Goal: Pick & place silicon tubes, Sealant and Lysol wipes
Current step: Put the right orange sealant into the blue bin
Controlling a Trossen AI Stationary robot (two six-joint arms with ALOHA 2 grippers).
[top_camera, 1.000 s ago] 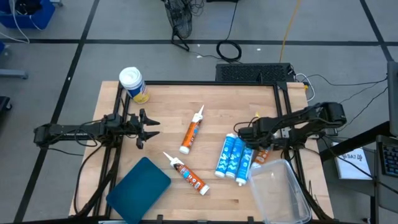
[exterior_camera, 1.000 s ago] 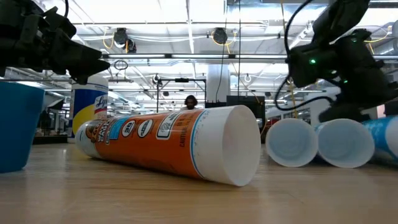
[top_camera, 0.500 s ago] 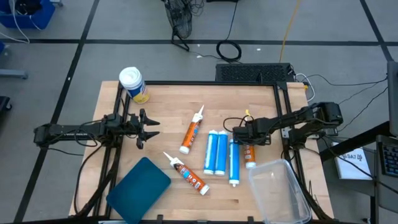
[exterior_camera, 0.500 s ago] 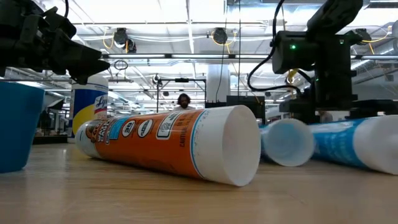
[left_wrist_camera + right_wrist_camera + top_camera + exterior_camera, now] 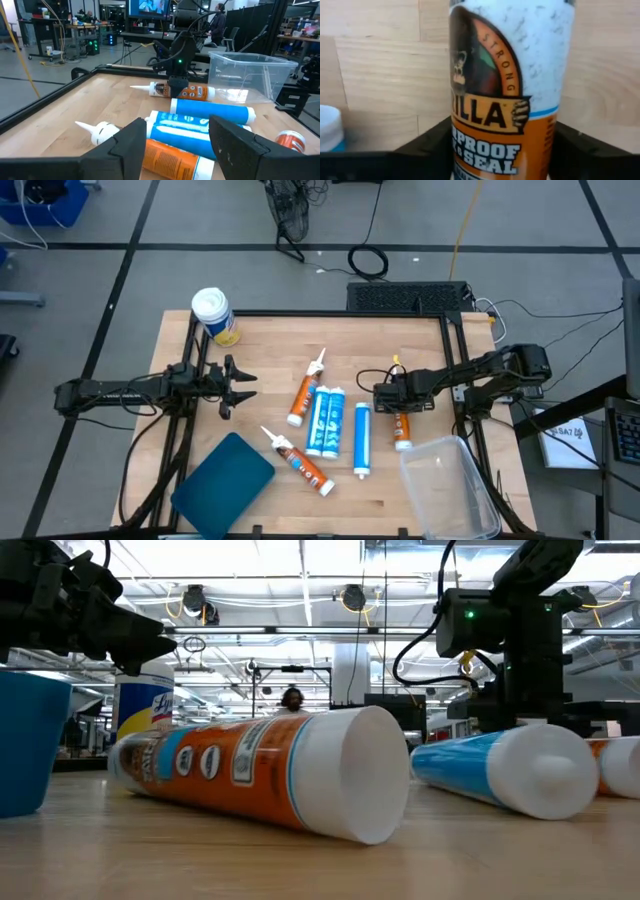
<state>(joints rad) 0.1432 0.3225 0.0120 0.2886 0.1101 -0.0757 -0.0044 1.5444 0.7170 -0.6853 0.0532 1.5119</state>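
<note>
**Right end effector straddles orange tube across its axis**

Right end effector (image 5: 392, 393) sits low over the orange sealant tube (image 5: 401, 424) at the right of the surface (image 5: 270, 340), close to the nozzle end. Tube's long axis runs from back to front, nozzle pointing back; the base end lies just beside the clear bin (image 5: 450, 485). In the right wrist view the tube (image 5: 507, 95) fills the gap between the two fingers (image 5: 427, 145), one on each side of the barrel, so the fingers cross the axis squarely. Whether they already press the barrel I cannot tell; judged as closing on it, not yet lifted.

Left end effector (image 5: 240, 383) hangs parted and empty over the left of the surface, well apart from this tube; right arm is plainly the nearer.

Lysol wipes (image 5: 215, 315) stand upright at the back left corner. Three blue tubes (image 5: 325, 420) and two more orange ones (image 5: 306, 394) lie mid-surface.
</note>
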